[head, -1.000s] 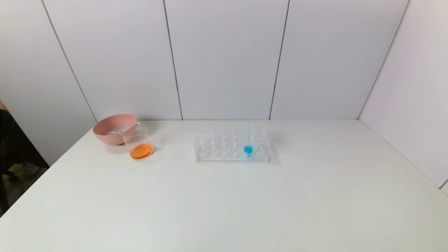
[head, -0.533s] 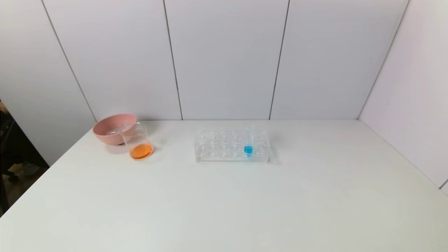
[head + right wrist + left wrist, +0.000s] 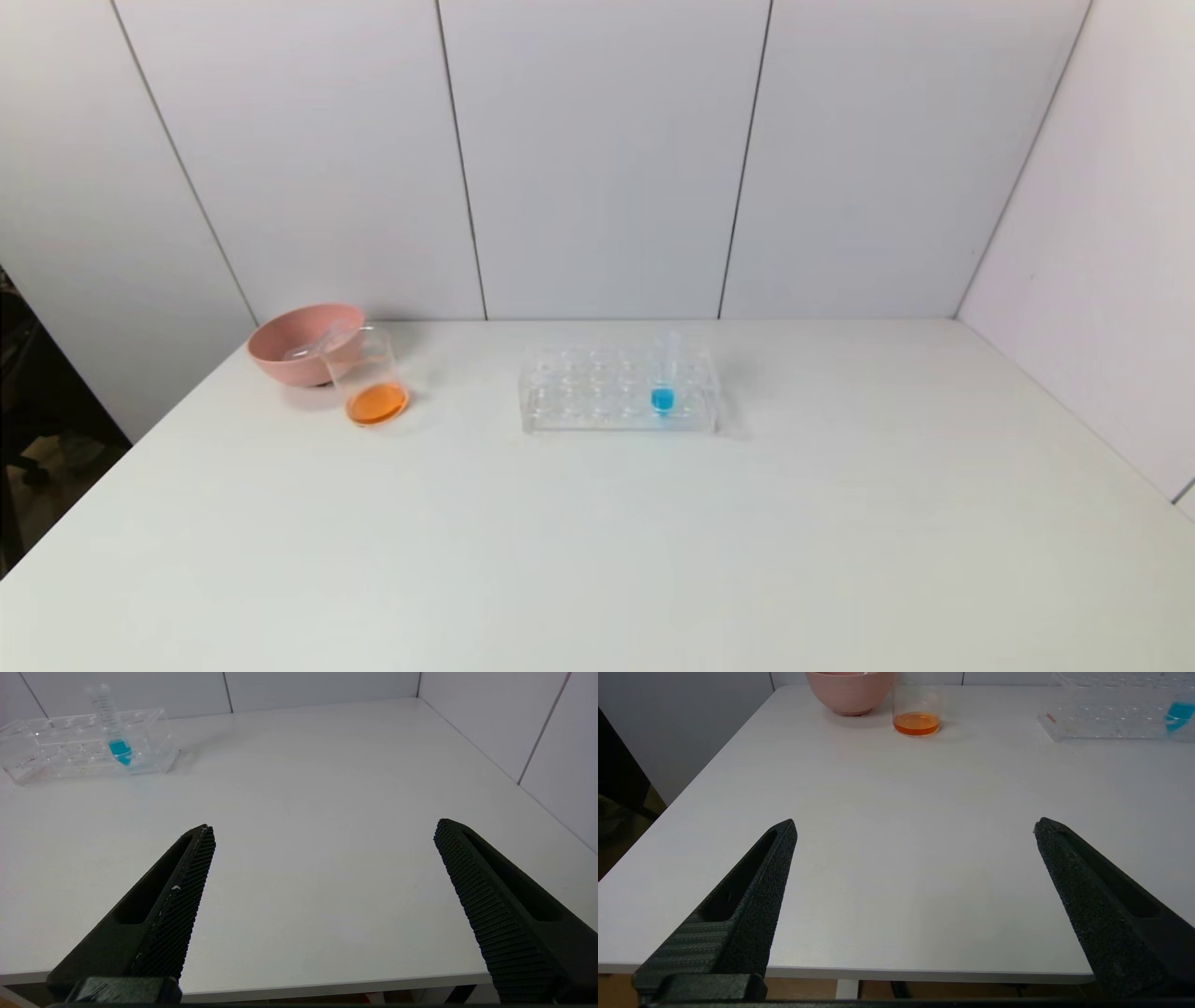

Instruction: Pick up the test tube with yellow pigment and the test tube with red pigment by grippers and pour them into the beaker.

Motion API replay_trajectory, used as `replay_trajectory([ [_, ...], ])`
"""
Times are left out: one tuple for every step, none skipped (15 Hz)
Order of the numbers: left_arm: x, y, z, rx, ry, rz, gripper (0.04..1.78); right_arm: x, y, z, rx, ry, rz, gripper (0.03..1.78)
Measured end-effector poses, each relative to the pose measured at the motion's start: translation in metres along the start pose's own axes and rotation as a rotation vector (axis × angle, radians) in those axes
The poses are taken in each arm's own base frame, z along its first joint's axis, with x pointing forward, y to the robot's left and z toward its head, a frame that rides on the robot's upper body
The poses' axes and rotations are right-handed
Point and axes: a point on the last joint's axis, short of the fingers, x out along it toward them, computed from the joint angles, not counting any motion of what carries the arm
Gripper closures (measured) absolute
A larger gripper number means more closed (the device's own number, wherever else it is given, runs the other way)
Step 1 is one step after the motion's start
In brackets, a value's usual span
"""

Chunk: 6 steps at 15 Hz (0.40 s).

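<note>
So the worktop (image 3: 597, 523) is a plain matte white slab. Near its far left corner there's a smooth pink bowl (image 3: 301, 343), round and glossy-ish, with a clear tube-shaped thing lying inside that I can't make out well. Touching the bowl's right side is the beaker (image 3: 366, 378), clear and straight-sided, holding a shallow layer of orange liquid at the bottom. Around the middle of the far edge sits a clear plastic rack (image 3: 618, 390) with rows of round holes, and one clear tube with blue liquid (image 3: 663, 385) stands upright in it toward the right end. No yellow or red tubes standing in the rack.

Both arms sit back at the near edge. The left pincer (image 3: 915, 828) is spread wide, nothing between its rough black textured fingers (image 3: 756, 891). The right pincer (image 3: 322, 830) is the same: wide apart, holding nothing, hovering well above the near edge.
</note>
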Motion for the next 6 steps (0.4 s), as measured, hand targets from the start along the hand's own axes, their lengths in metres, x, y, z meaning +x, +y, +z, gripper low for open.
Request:
replay_trajectory([
  [0.0001,0.0002,-0.0007,-0.009,0.005,0.01,0.05,0.0,0.0,0.0,0.001,0.0,0.0,0.1],
  [0.0001,0.0003,-0.0011,0.0,0.008,0.011,0.05,0.0,0.0,0.0,0.001,0.0,-0.001,0.1],
  [0.0001,0.0003,-0.001,-0.007,0.008,0.012,0.05,0.0,0.0,-0.0001,0.0,0.001,-0.001,0.1],
  [0.0002,0.0003,-0.0008,-0.028,0.004,0.011,0.05,0.0,0.0,0.0,0.0,0.0,0.0,0.1],
  [0.0002,0.0003,-0.0006,-0.044,0.002,0.012,0.05,0.0,0.0,-0.0001,0.001,0.001,0.0,0.1],
  [0.0002,0.0003,-0.0005,-0.048,0.002,0.012,0.04,0.0,0.0,-0.0001,0.001,0.001,-0.001,0.1],
])
